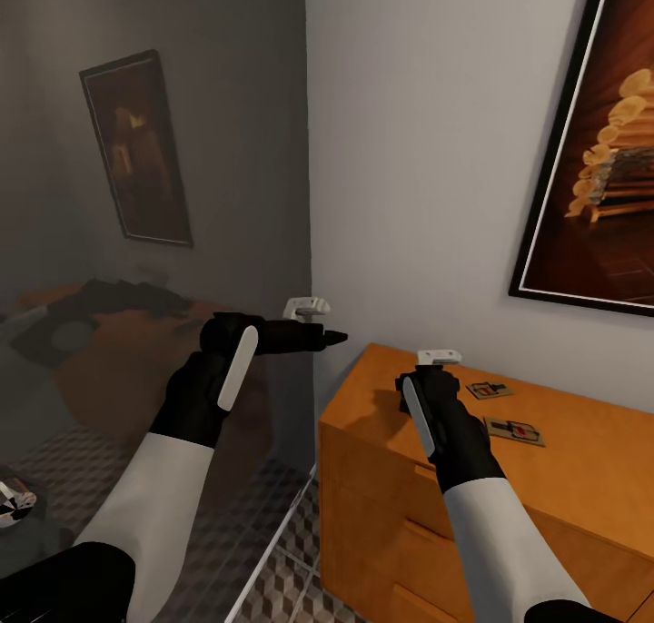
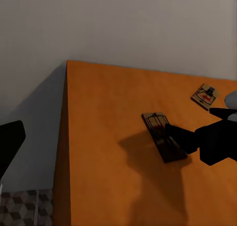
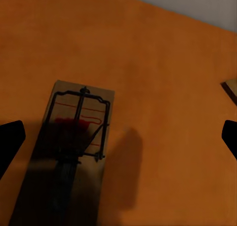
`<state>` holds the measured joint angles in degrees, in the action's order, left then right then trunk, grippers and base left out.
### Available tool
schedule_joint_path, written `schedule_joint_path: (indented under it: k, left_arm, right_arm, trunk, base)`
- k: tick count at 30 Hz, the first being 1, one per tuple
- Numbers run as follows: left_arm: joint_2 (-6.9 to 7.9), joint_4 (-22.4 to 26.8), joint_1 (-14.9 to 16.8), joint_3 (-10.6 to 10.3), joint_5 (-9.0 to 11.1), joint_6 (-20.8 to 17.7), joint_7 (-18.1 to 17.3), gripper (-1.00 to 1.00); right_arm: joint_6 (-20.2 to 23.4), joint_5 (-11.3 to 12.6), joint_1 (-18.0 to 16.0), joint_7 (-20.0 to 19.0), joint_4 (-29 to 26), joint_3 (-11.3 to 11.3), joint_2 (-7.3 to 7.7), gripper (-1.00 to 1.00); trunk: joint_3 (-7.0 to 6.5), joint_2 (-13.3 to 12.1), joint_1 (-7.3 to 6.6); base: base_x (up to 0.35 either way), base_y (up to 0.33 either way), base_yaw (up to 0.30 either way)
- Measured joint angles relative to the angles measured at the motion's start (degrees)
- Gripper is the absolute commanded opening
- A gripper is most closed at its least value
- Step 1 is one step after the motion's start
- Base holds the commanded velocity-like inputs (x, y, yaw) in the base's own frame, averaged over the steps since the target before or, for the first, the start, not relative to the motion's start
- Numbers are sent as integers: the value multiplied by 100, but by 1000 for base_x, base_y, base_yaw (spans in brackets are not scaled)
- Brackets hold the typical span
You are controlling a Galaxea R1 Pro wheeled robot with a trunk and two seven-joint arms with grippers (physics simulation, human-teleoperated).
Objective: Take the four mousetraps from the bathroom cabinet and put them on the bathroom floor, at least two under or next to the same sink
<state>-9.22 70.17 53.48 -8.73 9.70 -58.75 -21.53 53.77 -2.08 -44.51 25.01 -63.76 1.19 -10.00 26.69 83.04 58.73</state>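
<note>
- Right gripper (image 1: 434, 369) hangs over the cabinet (image 1: 381, 423), jaws spread wide and empty.
- Directly below and between them lies one mousetrap (image 3: 74, 147); one more (image 1: 489, 390) (image 1: 515, 430) rests beyond.
- Step in hand: first pickup. Next: descend, close across the board.
- Left gripper (image 1: 322, 337): jaw state unclear.

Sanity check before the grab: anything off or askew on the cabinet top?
Nothing damaged or spilled. The mousetraps lie flat on the cabinet top but at mismatched angles: one under the open right pincer, one more beyond it toward the wall. The left pincer hangs beside the cabinet, off its edge.
</note>
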Motion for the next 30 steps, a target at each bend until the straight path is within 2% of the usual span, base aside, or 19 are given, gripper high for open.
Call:
schedule_joint_path:
  k: [7,18,30]
  left_arm:
    - [0,-1,0,-3,0,0,-1,100]
    - [-5,-6,0,-3,0,0,-1,100]
    - [-7,-6,0,-5,0,0,0,100]
  right_arm:
    - [10,89,0,-1,-1,6,0,100]
    - [23,455,0,35,28,22,0,100]
    - [164,535,0,206,42,25,0,100]
  trunk:
    - [0,0,0]
    - [0,0,0]
    - [0,0,0]
  base:
    - [0,0,0]
    - [0,0,0]
    - [0,0,0]
